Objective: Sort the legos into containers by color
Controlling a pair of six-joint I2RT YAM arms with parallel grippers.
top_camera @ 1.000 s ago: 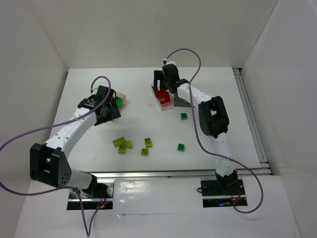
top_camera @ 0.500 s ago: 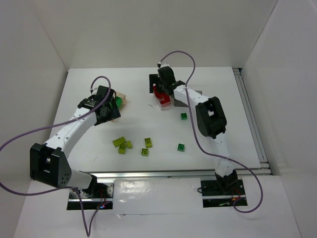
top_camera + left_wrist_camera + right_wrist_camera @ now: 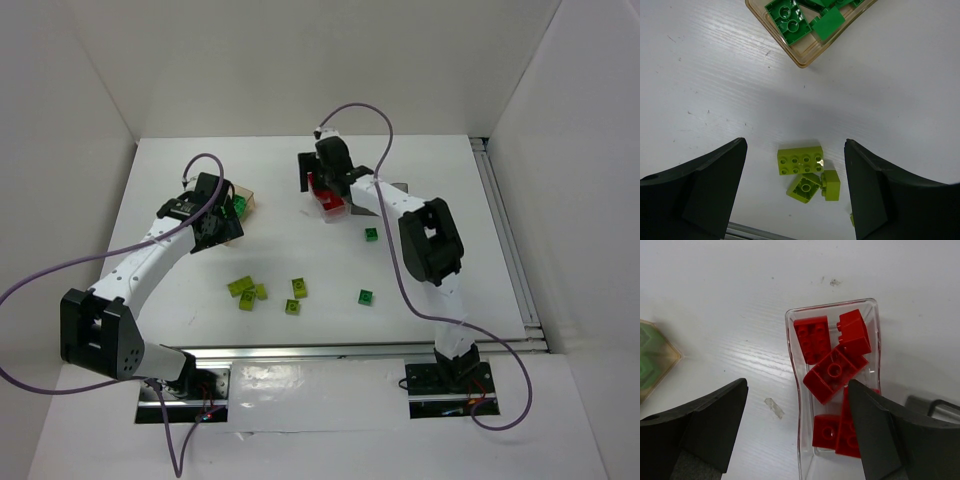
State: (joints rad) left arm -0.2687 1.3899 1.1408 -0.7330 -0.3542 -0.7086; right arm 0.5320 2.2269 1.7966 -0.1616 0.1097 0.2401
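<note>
**left claw** [image 3: 795, 144]: your two matt black fingers [image 3: 705, 195] stand wide apart and hold nothing. under the gap, on the white, faintly grained table [image 3: 700, 75], lie three glossy lime bricks [image 3: 800, 160]. one is a long slab with eight studs, and two small blocks touch it on the wrist side. ahead of the fingertips sits the tan container [image 3: 801, 59], a thin-walled, see-through box with a rounded corner. it holds smooth dark green bricks [image 3: 789, 20] with round studs.

**right claw** [image 3: 797, 384]: its jaws also gape, empty. under and ahead of the gap is the clear container [image 3: 793, 360], a thin rectangular plastic tray with slightly bowed walls. it holds shiny red bricks [image 3: 832, 372] tilted against one another. a corner of the tan container shows far to this claw's left. the dark grey container [image 3: 393, 188] lies just to its right.

**overhead view**: stray lime bricks [image 3: 299, 288] and stray green bricks [image 3: 366, 297] lie on the table, well back from both claws toward the arm bases.

**change since one second ago**: the right claw has swung leftward across the clear container. the left claw and every brick on the table have kept their places.
</note>
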